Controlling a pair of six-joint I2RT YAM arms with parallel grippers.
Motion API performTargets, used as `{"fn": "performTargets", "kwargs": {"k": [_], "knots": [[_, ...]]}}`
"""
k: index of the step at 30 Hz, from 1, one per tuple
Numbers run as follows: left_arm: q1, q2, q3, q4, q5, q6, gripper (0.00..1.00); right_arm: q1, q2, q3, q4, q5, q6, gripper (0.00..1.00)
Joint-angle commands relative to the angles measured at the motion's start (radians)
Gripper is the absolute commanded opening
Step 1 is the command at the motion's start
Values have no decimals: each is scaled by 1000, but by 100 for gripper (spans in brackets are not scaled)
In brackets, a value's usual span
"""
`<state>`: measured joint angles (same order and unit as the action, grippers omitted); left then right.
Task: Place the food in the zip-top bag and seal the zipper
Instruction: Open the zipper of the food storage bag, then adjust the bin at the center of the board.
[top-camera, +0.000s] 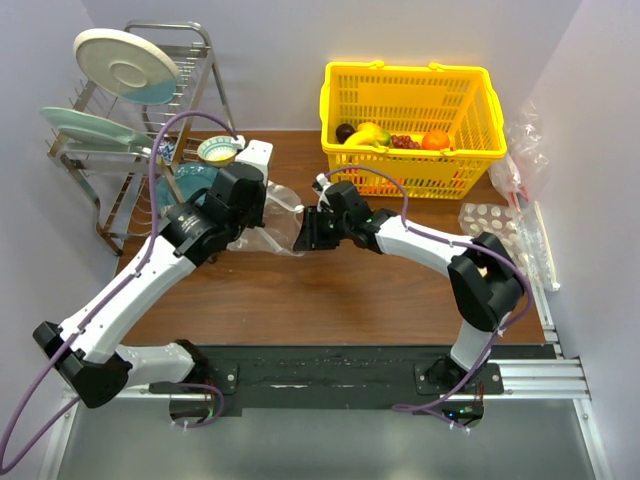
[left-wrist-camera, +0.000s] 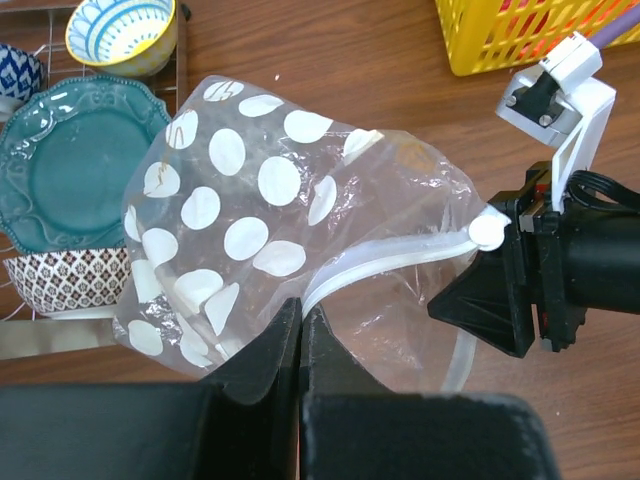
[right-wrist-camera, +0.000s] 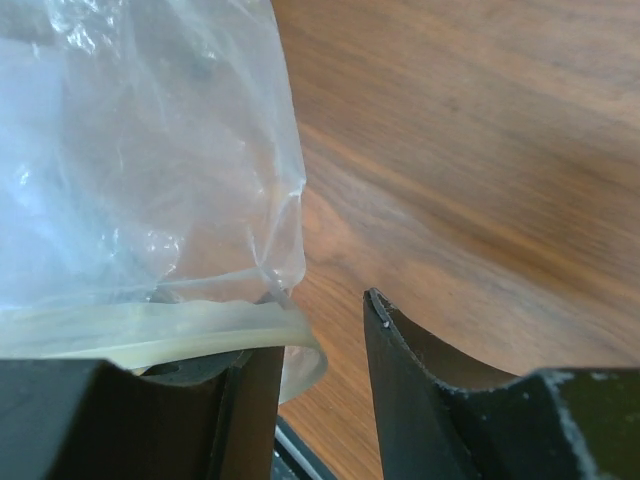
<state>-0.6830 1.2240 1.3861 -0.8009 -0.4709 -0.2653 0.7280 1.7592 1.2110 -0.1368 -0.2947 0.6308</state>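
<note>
zip-top bag (left-wrist-camera: 250, 200) between my arms, food (top-camera: 368, 135) in yellow basket (top-camera: 410, 178) | left gripper (left-wrist-camera: 300, 330) clamped on its film | right gripper (right-wrist-camera: 320, 325) parted, holding nothing (zipper (right-wrist-camera: 150, 328) drapes over one finger) | I judge it light, floppy, slippery; I'd pinch the stiffer zipper.

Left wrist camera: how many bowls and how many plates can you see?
Bowls: 3 (yellow bowl, blue bowl, brown-patterned bowl)
Plates: 1 (teal plate)
Total: 4
</note>
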Motion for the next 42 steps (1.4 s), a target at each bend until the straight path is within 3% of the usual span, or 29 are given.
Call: {"fn": "performTargets", "kwargs": {"k": [1,5,9,14,18,23,27,31,38,42], "knots": [[-3,-6,-70,58,-19,21,0,7,-1,41,-29,-35,-8,41],[-1,3,-204,227,38,15,0,7,-50,64,-112,-3,-72,56],[0,40,-260,299,35,-34,0,8,-144,77,-194,40,-140,64],[2,60,-279,324,-7,-69,0,4,-260,107,-314,115,-201,68],[2,58,-279,324,-9,-80,0,-33,-316,238,-429,209,-240,67],[2,57,-282,356,63,-69,0,-217,-300,451,-501,227,-253,65],[2,52,-294,377,98,-51,0,-315,-210,623,-518,313,-295,64],[0,34,-317,393,103,-38,0,-361,6,856,-610,460,-350,64],[0,15,-343,401,98,-20,0,-435,348,1266,-745,477,-385,64],[0,3,-338,397,94,-15,0,-446,411,1271,-781,483,-410,64]]}}
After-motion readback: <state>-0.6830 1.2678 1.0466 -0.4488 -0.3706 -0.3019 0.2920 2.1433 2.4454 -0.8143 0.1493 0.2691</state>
